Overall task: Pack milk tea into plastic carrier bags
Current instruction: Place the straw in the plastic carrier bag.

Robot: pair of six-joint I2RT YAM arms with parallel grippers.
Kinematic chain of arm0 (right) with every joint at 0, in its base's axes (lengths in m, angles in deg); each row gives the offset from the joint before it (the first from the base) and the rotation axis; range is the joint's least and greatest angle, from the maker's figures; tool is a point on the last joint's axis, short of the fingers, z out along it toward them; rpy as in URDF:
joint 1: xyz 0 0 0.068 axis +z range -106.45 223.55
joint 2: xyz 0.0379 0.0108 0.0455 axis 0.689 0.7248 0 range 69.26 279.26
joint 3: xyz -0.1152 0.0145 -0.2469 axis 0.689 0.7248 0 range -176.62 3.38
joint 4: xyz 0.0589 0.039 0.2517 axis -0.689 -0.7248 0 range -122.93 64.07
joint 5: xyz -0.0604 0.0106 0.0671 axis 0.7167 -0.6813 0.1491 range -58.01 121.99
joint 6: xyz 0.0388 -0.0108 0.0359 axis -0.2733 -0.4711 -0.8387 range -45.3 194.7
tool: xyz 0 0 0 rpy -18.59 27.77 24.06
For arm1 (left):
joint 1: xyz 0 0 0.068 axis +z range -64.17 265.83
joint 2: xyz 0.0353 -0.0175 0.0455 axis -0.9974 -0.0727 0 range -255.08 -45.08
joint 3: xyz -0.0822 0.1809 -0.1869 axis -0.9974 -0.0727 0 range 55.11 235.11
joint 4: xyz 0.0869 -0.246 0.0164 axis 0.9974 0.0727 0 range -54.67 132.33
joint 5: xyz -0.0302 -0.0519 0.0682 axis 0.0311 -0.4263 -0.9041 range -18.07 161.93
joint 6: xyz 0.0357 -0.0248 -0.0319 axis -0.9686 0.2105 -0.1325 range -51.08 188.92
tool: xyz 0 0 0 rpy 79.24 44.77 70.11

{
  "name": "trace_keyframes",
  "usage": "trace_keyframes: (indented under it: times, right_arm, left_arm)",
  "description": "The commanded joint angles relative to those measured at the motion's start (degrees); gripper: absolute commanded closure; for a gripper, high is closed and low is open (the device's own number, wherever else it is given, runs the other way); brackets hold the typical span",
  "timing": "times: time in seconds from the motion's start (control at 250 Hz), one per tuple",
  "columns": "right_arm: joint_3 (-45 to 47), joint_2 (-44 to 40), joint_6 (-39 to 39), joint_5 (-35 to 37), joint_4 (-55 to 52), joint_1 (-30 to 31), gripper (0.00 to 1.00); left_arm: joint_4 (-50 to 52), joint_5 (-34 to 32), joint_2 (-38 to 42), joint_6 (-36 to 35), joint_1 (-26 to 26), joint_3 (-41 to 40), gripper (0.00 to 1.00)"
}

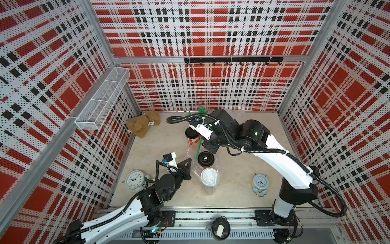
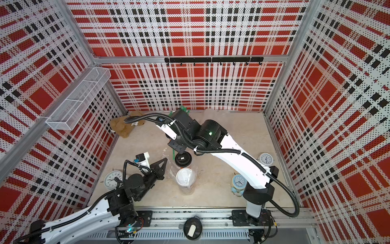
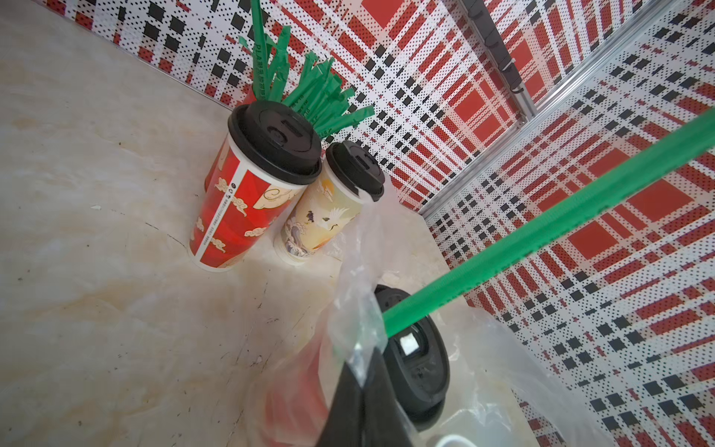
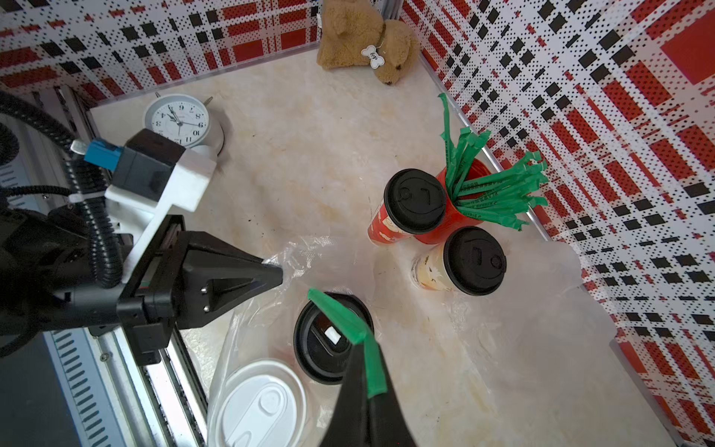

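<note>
At the centre of a top view, the carrier bag (image 1: 195, 169) holding two cups (image 1: 209, 177) is pinched by the left gripper (image 1: 189, 161). The green straw (image 1: 198, 149) clamped in the right gripper (image 4: 365, 344) is best lowered steeply inside the rim.

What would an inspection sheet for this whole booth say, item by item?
Surface: beige marbled tabletop, faint dark scuffs.
Job's things: white-lidded cup and black-lidded cup stand inside one carrier bag; red cup and cream cup, both black-lidded, stand outside; second bag lies flat beside the cream cup.
Clutter: plush dog, white alarm clock, blue alarm clock, third clock, red holder of green straws, black disc on front rail.
Grippers: left gripper shut on carrier bag's edge; right gripper shut on a green straw.
Cables: black corrugated conduits along both arms.
Surroundings: plaid perforated walls, wire basket, hook rail.
</note>
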Motion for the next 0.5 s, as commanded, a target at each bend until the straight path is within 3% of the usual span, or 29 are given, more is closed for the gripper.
trace_keyframes:
  times: [0.0, 0.496]
  right_arm:
    - [1.10, 0.31, 2.69, 2.88, 0.57, 0.74, 1.00]
    - [3.44, 2.51, 7.60, 11.35, 2.69, 3.42, 1.00]
  left_arm:
    - [-1.92, -1.13, -0.50, -1.20, -0.19, 1.97, 1.00]
    - [-3.70, -0.12, -3.83, -3.66, 0.36, 4.78, 1.00]
